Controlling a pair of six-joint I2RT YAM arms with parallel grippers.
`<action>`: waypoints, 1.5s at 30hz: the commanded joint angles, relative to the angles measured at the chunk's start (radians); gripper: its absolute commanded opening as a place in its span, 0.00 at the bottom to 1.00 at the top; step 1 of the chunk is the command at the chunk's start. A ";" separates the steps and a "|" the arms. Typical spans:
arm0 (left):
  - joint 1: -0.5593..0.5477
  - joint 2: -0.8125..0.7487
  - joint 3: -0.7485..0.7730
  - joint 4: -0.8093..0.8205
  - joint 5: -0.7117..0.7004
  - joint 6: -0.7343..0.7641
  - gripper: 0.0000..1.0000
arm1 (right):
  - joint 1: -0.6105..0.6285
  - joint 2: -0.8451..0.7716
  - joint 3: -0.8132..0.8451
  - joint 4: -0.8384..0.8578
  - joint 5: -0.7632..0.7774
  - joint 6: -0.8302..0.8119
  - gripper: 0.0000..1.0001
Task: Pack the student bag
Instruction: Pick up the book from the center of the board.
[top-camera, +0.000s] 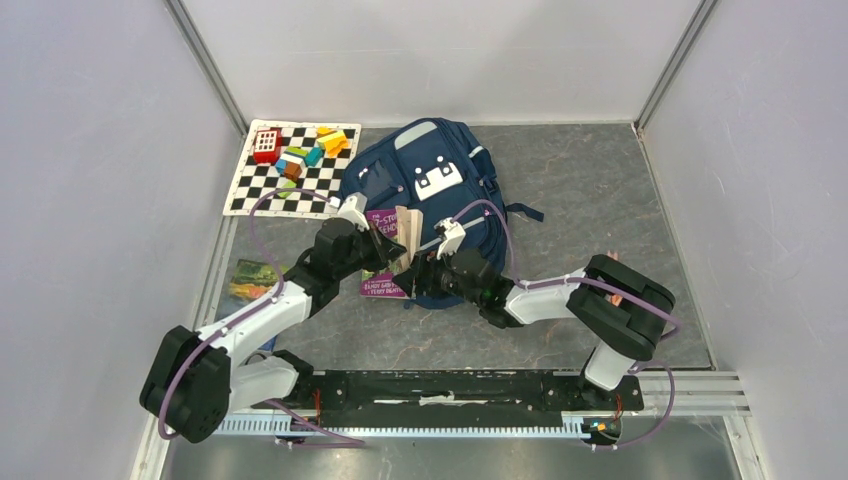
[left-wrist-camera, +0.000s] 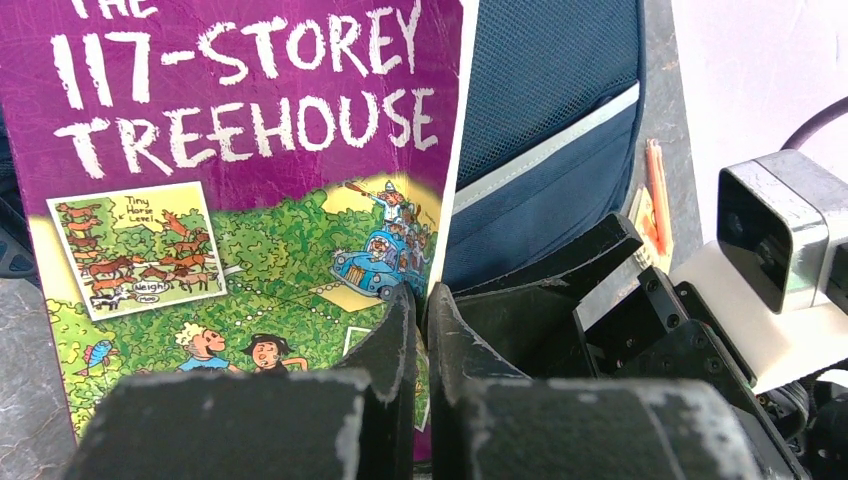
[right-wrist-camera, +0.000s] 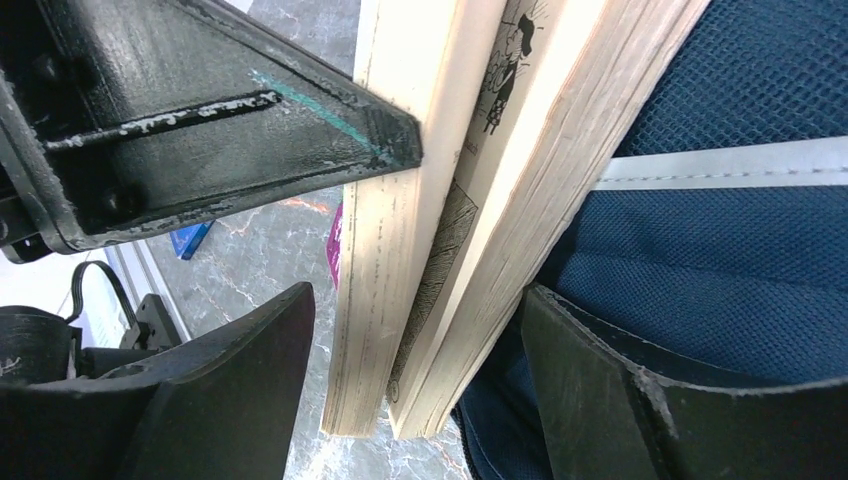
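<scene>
Pinching the book (left-wrist-camera: 230, 150) by its cover, the left gripper (left-wrist-camera: 420, 300) is standing it against the student bag (top-camera: 430, 165), which is lying centre-back. The right gripper (right-wrist-camera: 415, 300) is straddling the pages, fingers apart. Next, I reckon: clamping, then feeding it inside.

Bright, even light — faint soft shadows, close foregrounds slightly blurred.

Student bag (top-camera: 455, 150): a large navy blue fabric backpack, shown in the upper centre of the overhead frame. It is laid flat, front face upward. Grey reflective stripes, a white buckle patch and dark straps are displayed.
</scene>
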 joint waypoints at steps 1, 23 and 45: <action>-0.015 -0.030 0.000 0.050 0.066 -0.079 0.02 | -0.012 0.035 -0.034 0.030 0.082 0.030 0.80; -0.013 -0.165 0.119 -0.214 0.001 0.086 0.75 | 0.013 -0.168 -0.110 0.025 0.206 -0.070 0.00; -0.394 0.111 0.535 -0.614 -0.084 0.785 1.00 | -0.449 -0.784 0.025 -0.706 0.272 -0.455 0.00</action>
